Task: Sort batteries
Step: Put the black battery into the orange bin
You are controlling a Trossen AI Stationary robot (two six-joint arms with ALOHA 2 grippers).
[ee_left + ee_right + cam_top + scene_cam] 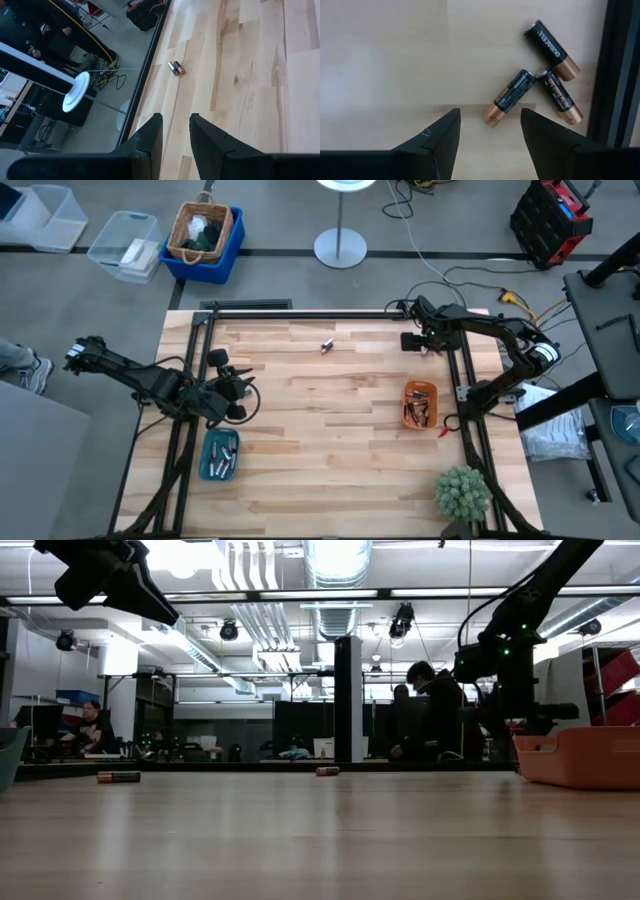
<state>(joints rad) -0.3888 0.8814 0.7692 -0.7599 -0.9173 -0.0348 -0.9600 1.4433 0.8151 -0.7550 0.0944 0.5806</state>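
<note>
In the overhead view we see the right gripper (412, 340) at the upper right of the tabletop (330, 430), by the frame rail. Its wrist cam shows the jaws spread w/ nothing between them, hovering over three black-and-copper batteries (512, 96); two touch at the tips, the third lies just beside, near the dark rail at the frame's right edge.

The left gripper (240, 390) sits mid-left in the overhead view, above the teal tray (219, 455), which holds several batteries. In its wrist cam the fingers (150, 137) stand a little apart, empty, and a pair of batteries (175, 68) lies side by side farther off near the tabletop edge. That same pair (326, 346) shows upper centre in the overhead view.

The orange tray (419, 404), centre-right, also holds batteries. In the low view, one battery (118, 777) lies at left, another (327, 771) at centre; people sit in the room behind.
</note>
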